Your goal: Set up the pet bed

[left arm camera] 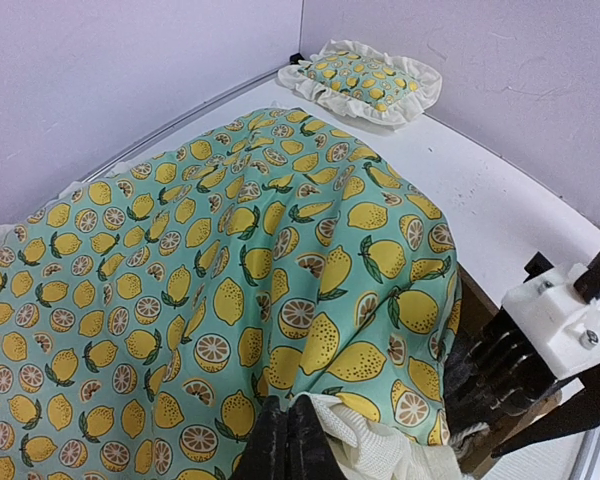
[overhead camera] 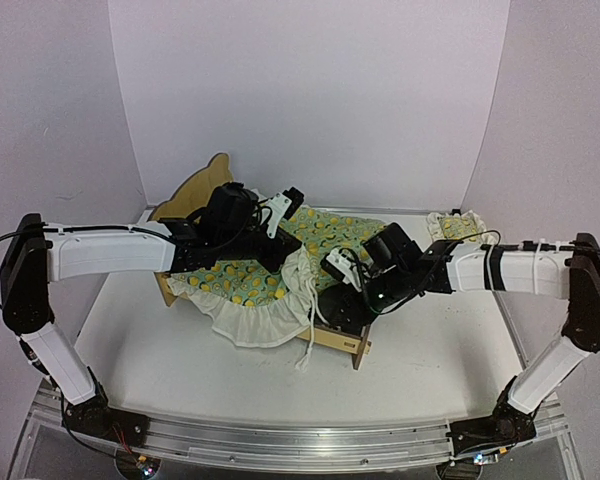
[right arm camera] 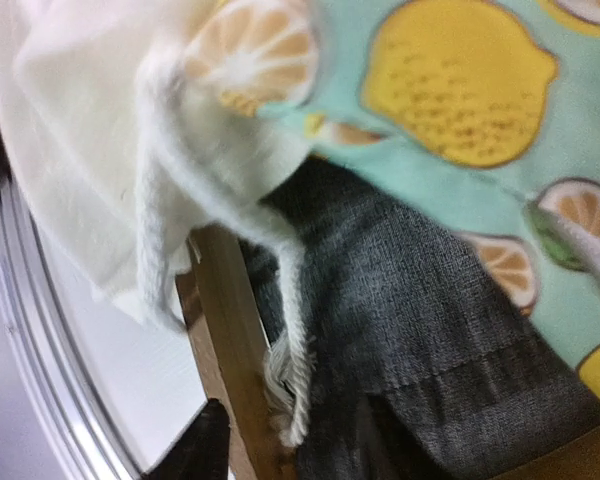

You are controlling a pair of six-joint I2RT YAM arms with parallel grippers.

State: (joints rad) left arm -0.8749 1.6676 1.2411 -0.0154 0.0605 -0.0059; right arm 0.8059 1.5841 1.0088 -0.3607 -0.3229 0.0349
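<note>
The pet bed (overhead camera: 335, 338) is a light plywood frame with a curved headboard (overhead camera: 195, 185). A lemon-print blanket (overhead camera: 245, 280) lies over most of it. My left gripper (overhead camera: 285, 250) is shut on the blanket's edge and holds it raised like a tent (left arm camera: 230, 250). Its fingertips (left arm camera: 285, 440) pinch the printed cloth and white ruffle. My right gripper (overhead camera: 342, 295) hovers at the foot end. In its wrist view the right gripper (right arm camera: 280, 455) is open, with one dark finger (right arm camera: 195, 445) outside the wooden rail (right arm camera: 220, 300). The grey mattress pad (right arm camera: 450, 300) shows under the blanket (right arm camera: 450, 70).
A small matching ruffled pillow (overhead camera: 455, 225) lies on the table at the back right corner (left arm camera: 365, 80). White cords (right arm camera: 295, 330) hang from the blanket's edge over the bed rail. White walls close in the table on three sides.
</note>
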